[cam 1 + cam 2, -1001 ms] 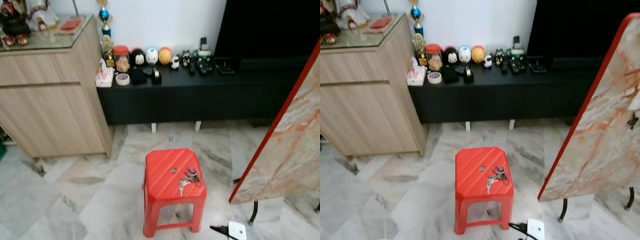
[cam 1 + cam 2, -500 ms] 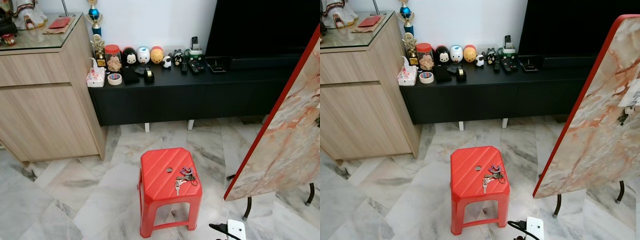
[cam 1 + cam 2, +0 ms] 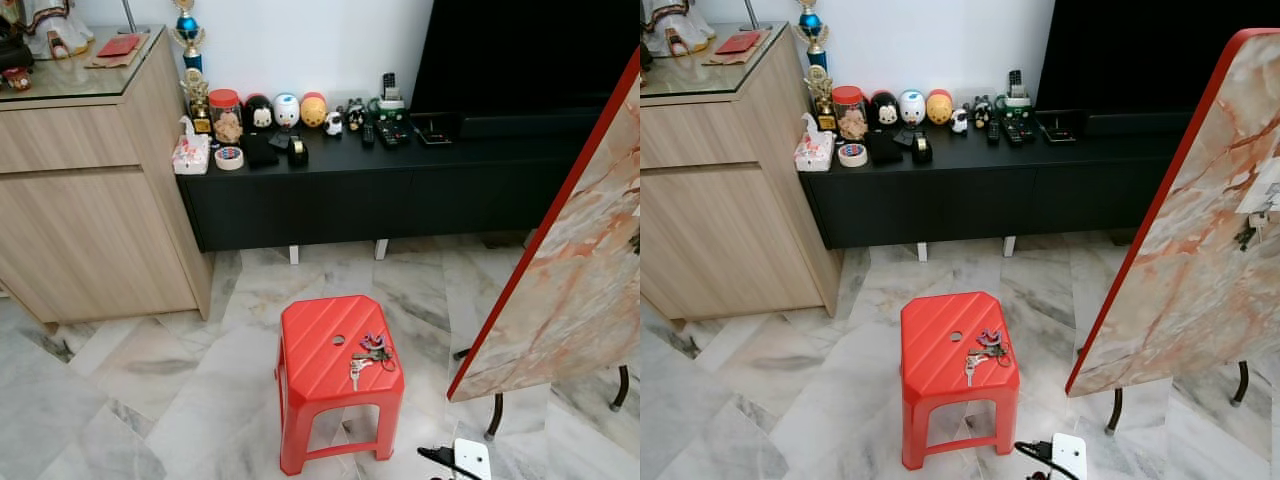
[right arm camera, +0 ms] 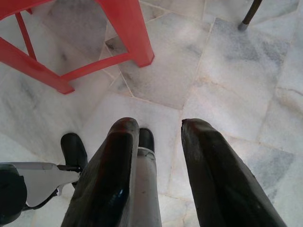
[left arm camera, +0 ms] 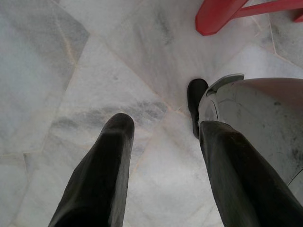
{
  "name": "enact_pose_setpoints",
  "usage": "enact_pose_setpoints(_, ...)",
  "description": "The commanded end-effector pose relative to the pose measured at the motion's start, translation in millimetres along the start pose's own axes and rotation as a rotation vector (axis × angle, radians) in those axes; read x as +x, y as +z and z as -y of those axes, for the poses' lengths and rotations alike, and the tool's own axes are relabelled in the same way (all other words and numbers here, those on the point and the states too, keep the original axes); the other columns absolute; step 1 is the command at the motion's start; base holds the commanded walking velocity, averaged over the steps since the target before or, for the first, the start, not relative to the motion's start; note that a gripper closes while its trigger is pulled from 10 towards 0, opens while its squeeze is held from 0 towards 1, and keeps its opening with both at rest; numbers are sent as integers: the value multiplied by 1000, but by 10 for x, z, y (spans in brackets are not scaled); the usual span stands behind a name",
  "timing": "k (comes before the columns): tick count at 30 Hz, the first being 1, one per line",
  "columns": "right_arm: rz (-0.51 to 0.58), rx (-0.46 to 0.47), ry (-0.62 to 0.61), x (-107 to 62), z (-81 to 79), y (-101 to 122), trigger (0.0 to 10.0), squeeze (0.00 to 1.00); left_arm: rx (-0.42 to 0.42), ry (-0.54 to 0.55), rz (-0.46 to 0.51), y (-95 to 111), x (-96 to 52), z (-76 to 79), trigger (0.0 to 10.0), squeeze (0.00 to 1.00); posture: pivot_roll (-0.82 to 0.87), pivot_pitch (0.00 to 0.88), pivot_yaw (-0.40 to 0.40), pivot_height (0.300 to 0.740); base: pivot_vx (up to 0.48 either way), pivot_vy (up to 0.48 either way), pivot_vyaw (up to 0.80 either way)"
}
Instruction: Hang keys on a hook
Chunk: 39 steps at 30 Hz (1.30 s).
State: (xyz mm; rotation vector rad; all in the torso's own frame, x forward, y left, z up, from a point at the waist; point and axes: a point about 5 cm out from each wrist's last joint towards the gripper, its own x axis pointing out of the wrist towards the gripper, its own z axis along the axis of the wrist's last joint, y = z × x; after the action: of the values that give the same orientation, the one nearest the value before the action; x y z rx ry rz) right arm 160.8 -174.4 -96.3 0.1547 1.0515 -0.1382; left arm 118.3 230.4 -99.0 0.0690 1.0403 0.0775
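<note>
A bunch of silver keys with a purple tag (image 3: 368, 357) lies on top of the red plastic stool (image 3: 325, 362), near its right edge and just beside the small round hole in the seat. The stool stands on the grey-veined white marble floor (image 3: 150, 380). To the stool's right a marble-patterned board with a red rim (image 3: 1185, 260) leans tilted on thin black legs, and a small dark hook fitting (image 3: 1246, 234) sits on its face near the right edge. Behind the stool a long low black cabinet (image 3: 380, 185) carries small figurines and remotes. The left pincer (image 5: 163, 137) hangs low over the floor, its two black fingers spread apart and holding nothing. The right pincer (image 4: 158, 137) hangs likewise near the stool's legs, fingers parted and empty.
</note>
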Motion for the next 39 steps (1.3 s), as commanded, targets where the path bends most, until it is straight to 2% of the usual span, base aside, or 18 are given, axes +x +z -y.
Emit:
enact_pose_setpoints(1,6,-7,3,-1,8,2,10000,0,-13,-1,-6,-22,-4,6,10000,0,87,0,-38,740,0,0,0)
enact_pose_setpoints(5,15,-23,16,0,-12,16,10000,0,-13,-1,-6,-22,-4,6,10000,0,87,0,-38,740,0,0,111)
enact_pose_setpoints(12,21,-12,24,0,-28,19,10000,0,-15,-2,-6,-24,-4,8,10000,0,87,0,-37,740,0,0,760)
enact_pose_setpoints(21,33,11,27,1,-36,30,10000,0,-18,-4,-6,-25,-5,7,10000,0,87,0,-37,740,0,0,0)
enact_pose_setpoints(25,48,-48,43,2,-47,58,10000,0,-19,-4,-7,-26,-5,8,10000,0,86,0,-37,740,0,0,308)
enact_pose_setpoints(30,46,-19,48,2,-56,53,10000,0,-20,-4,-6,-26,-5,11,10000,0,87,0,-38,740,0,0,714)
enact_pose_setpoints(39,53,-17,58,0,-76,45,10000,0,-23,-5,-8,-29,-5,12,10000,0,86,0,-40,740,0,0,0)
